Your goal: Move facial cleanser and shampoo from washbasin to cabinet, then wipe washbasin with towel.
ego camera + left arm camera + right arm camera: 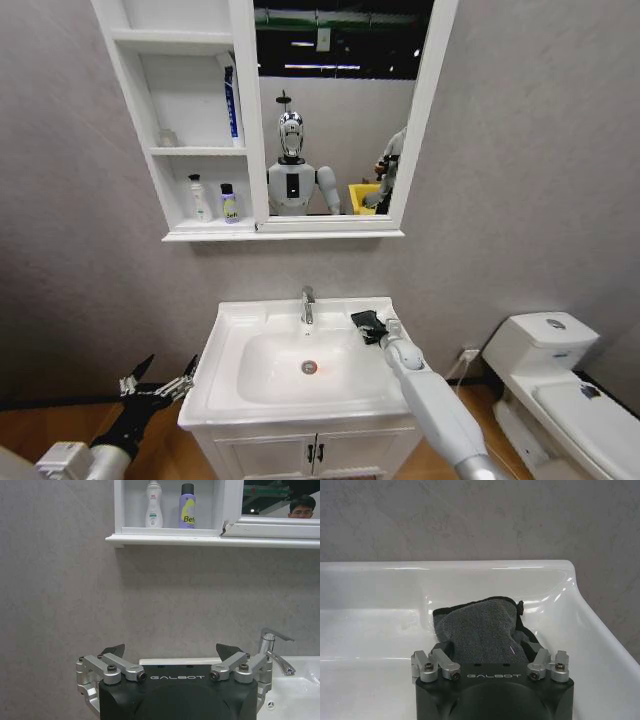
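Right claw [492,652] closing on towel [480,630] at washbasin [235,330] back corner; left claw [160,383] spread, parked beside.

Black GALBOT-marked pincer [170,655] housings, silver screwed linkages, grey-white arms.

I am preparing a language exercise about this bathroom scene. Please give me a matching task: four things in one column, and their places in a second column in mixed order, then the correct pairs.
Things:
1. small dark grey folded towel
2. purple bottle with black cap
3. left gripper
4. small chrome faucet

Places:
A. bottom shelf of the white wall cabinet
B. at the back rim of the white ceramic washbasin, in the middle
C. beside the washbasin, off its left edge
D. on the washbasin's back right corner, at the right gripper

Pairs: 1-D, 2-A, 3-C, 4-B
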